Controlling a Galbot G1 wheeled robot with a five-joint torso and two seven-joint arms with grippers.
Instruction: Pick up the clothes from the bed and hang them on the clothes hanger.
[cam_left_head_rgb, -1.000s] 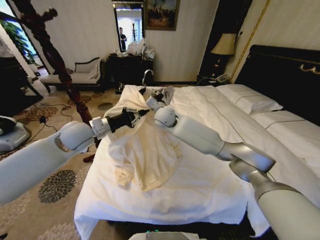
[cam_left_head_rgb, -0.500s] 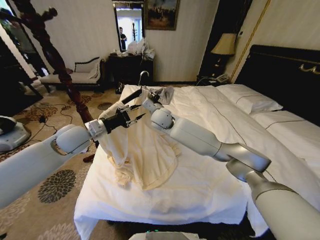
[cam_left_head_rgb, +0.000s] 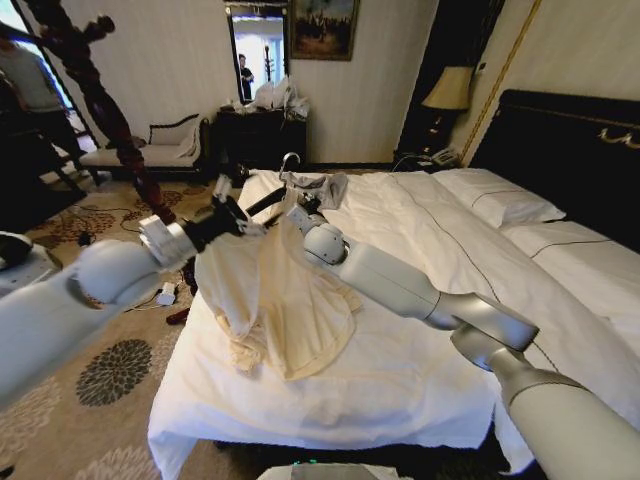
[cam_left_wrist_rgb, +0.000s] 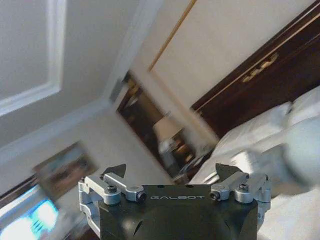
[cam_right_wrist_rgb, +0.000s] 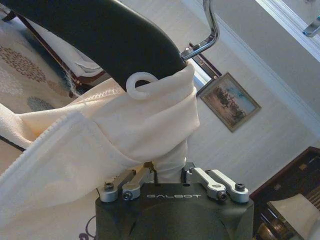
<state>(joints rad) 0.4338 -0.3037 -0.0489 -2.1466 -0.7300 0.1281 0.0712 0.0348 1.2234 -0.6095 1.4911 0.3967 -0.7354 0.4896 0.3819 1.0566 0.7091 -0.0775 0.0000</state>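
A tall dark carved wooden coat stand (cam_left_head_rgb: 95, 95) is standing on the patterned carpet just beside the left side of the wide white-sheeted bed (cam_left_head_rgb: 400, 370), close behind the left arm. A small grey garment (cam_left_head_rgb: 325, 186) is lying on the sheet near the far edge, just beyond the right gripper, and a black headboard with gold trim (cam_left_head_rgb: 570, 150) is rising on the right.

The large cream collared shirt of thin soft fabric (cam_left_head_rgb: 275, 290) is hanging in loose folds from its raised collar end, with its lower part still bunched and creased on the mattress. The slim black shoulder-shaped hanger with a silver wire hook (cam_right_wrist_rgb: 100, 30) is sitting in the neck of the shirt; in the right wrist view the collar is wrapping around the hanger's dark arm below the hook.

The right gripper (cam_right_wrist_rgb: 170, 175) is holding a gathered twist of the shirt just under the hanger. The left gripper (cam_left_head_rgb: 228, 212) is hovering at the raised shirt's shoulder; in its wrist view its fingers (cam_left_wrist_rgb: 116, 176) are spread wide with nothing between them.
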